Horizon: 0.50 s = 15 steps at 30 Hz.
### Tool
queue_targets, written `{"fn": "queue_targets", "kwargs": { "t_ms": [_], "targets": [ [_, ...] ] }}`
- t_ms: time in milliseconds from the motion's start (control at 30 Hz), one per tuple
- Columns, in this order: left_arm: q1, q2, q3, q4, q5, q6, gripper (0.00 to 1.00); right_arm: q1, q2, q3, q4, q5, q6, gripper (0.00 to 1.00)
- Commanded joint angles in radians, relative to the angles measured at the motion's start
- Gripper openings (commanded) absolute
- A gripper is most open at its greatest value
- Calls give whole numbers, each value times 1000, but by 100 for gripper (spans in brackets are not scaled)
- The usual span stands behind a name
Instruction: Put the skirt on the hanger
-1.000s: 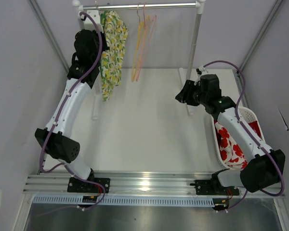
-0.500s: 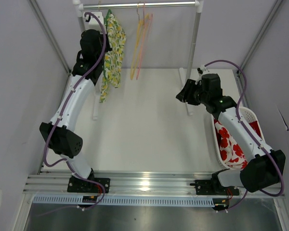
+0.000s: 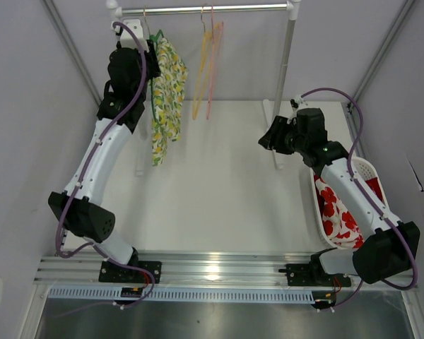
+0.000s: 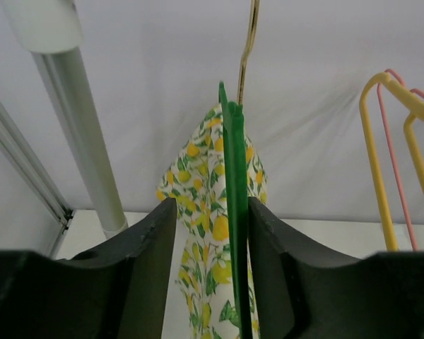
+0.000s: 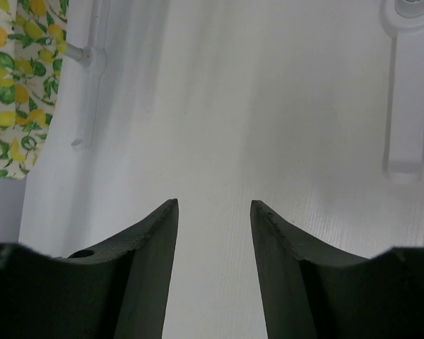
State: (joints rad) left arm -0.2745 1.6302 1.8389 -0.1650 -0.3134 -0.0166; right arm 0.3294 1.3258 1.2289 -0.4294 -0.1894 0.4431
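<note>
A white skirt (image 3: pixel 166 99) printed with yellow lemons and green leaves is seen draped on one green hanger (image 4: pixel 233 212), which is hooked over the rail (image 3: pixel 212 9). Two bare ones, a yellow hanger (image 4: pixel 372 155) and a pink hanger (image 4: pixel 394 162), are hung beside it. Skirt and green hanger are framed between the parted fingers of the left pincer (image 4: pixel 212 212), unclamped. The right pincer (image 5: pixel 213 208) is held parted and empty above the bench (image 5: pixel 219 106).

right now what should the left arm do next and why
Probably draw the left gripper straight back off the green hanger: its jaws stand open either side of it, and the lemon-print skirt hangs from it, hook seemingly over the rail. Go gently; the hanger sits off-centre between them.
</note>
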Motion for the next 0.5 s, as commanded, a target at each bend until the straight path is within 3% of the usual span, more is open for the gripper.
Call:
{"fn": "queue_targets", "kwargs": {
  "t_ms": [0, 233, 467],
  "targets": [
    [9, -81, -16, 50, 3, 3, 51, -7, -34, 7, 15, 2, -6, 52],
    [9, -208, -92, 27, 11, -9, 73, -23, -37, 11, -9, 22, -4, 53],
    [9, -366, -205, -13, 57, -46, 79, -50, -77, -11, -86, 85, -9, 59]
  ]
}}
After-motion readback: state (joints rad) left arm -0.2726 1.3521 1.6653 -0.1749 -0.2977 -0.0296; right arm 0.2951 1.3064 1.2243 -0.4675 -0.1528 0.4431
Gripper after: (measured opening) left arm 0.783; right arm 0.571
